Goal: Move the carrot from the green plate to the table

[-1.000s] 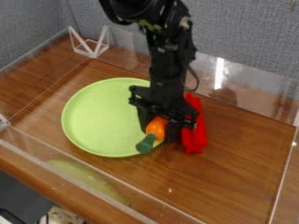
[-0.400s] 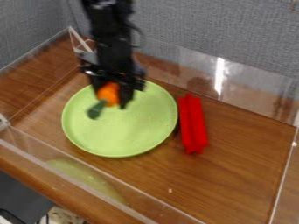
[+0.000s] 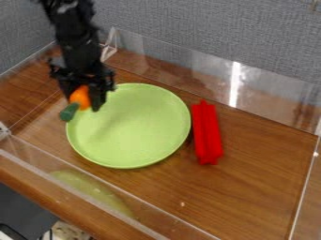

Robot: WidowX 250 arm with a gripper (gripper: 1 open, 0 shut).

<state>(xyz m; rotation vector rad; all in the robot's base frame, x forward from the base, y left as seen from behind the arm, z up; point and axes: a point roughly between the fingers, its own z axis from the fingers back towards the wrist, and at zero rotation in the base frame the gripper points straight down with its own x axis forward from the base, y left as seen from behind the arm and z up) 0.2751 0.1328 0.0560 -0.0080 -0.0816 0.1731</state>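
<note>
Camera view: gripper (image 3: 81, 95) clamped on the carrot (image 3: 75, 99), held at the green plate (image 3: 131, 127) rim's ten o'clock edge. Best carried clear past the rim, lowered onto bare surface (image 3: 251, 178), then released low, away from the red stick (image 3: 208, 131).

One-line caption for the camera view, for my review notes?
Gripper holds the carrot over the green plate's left rim, above the table.

Glossy grained wooden table (image 3: 264, 178), clear acrylic walls (image 3: 238, 80), smooth matt-looking plastic green plate (image 3: 131, 131).
</note>
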